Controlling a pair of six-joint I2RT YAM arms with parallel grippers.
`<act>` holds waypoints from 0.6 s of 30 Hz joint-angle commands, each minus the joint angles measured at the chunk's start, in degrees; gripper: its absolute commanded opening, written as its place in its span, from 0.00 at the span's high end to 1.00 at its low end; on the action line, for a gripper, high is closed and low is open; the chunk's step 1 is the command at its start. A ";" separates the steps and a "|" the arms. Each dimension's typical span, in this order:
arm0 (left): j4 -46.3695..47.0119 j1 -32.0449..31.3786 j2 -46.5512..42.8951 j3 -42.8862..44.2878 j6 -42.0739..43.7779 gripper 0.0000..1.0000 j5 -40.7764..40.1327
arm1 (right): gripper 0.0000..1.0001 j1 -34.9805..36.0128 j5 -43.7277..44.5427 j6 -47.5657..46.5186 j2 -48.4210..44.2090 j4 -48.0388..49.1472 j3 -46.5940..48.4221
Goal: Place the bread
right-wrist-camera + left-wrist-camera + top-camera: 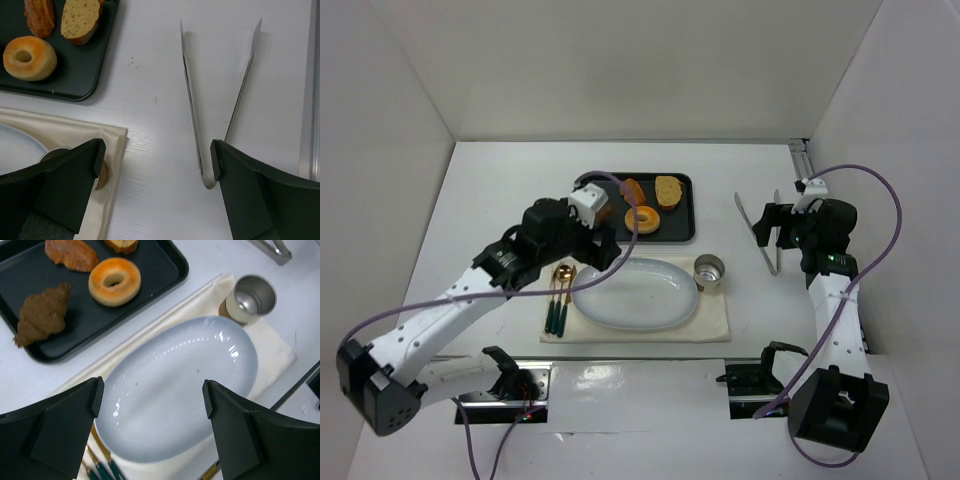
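Note:
The bread (633, 190), a glossy reddish-orange oval pastry, lies at the back of the black tray (686, 222). It also shows in the left wrist view (71, 253) and the right wrist view (40, 15). My left gripper (603, 248) is open and empty, hovering over the left end of the white oval plate (640, 295). In the left wrist view its jaws (152, 397) stand wide apart above the plate (177, 385). My right gripper (775, 227) is open and empty above the table at the right, over the metal tongs (220, 100), with its jaws (157, 160) wide apart.
On the tray are also a ring donut (114, 281), a dark brown lumpy croissant (42, 315) and a pale tan slice (80, 19). A metal cup (709, 270) stands on the cream cloth (715, 322) right of the plate. Gold cutlery (560, 295) lies left of the plate.

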 commanded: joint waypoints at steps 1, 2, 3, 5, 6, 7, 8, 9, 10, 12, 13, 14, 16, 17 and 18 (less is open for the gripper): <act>3.00 -0.14 -7.06 -6.72 -0.87 0.00 -1.79 | 0.00 -0.25 -2.28 -0.71 -0.68 1.86 1.37; 4.14 -0.14 -8.30 -8.04 -0.35 0.00 -1.80 | 0.00 -0.25 -4.32 -5.26 -1.21 1.24 1.36; 4.67 -0.14 -9.96 -9.18 -0.34 0.00 -1.80 | 0.00 -0.25 -5.47 -6.87 -1.74 1.23 0.15; 4.68 -0.14 -9.98 -10.60 -0.34 0.00 -0.58 | 0.00 -0.25 -4.96 -6.88 -2.27 2.55 -1.62; 4.68 -0.14 -9.98 -10.60 -0.34 0.00 -0.57 | 0.00 -0.25 -4.00 -7.49 -2.27 2.55 -1.62; 3.89 -0.14 -9.98 -9.90 -0.34 0.00 0.22 | 0.00 -0.25 -2.86 -7.50 -1.40 2.03 -1.10; 3.89 -0.14 -9.98 -9.90 -0.34 0.00 0.83 | 0.05 -0.25 -1.02 -7.50 -0.26 2.03 -1.10; 3.89 -0.14 -10.76 -10.42 -0.34 0.00 0.84 | 0.17 -0.25 -0.30 -8.02 0.28 2.02 -1.10; 3.89 -0.14 -11.29 -11.03 -0.34 0.00 1.71 | 0.72 -0.25 0.23 -8.03 0.80 2.02 -1.10; 3.89 -0.14 -12.70 -11.04 -0.34 0.00 2.33 | 0.99 -0.25 1.46 -8.03 1.60 2.55 -1.10; 3.89 -0.14 -13.31 -11.04 -0.34 0.00 2.33 | 0.98 -0.25 1.46 -8.03 1.60 2.55 -1.10; 3.36 -0.14 -14.01 -11.04 -0.34 0.00 2.33 | 0.49 -0.25 2.25 -8.03 2.12 2.55 -1.10; 3.88 -0.14 -16.56 -11.65 -0.87 0.00 2.95 | 0.10 -0.25 2.25 -9.17 2.13 2.55 -1.10; 3.89 -0.14 -17.27 -11.65 -0.87 0.00 2.95 | 0.05 -0.25 2.25 -9.95 2.13 2.55 -1.10; 3.89 -0.14 -17.88 -11.65 -0.87 0.00 2.95 | 0.05 -0.25 2.86 -10.57 2.13 3.07 -1.10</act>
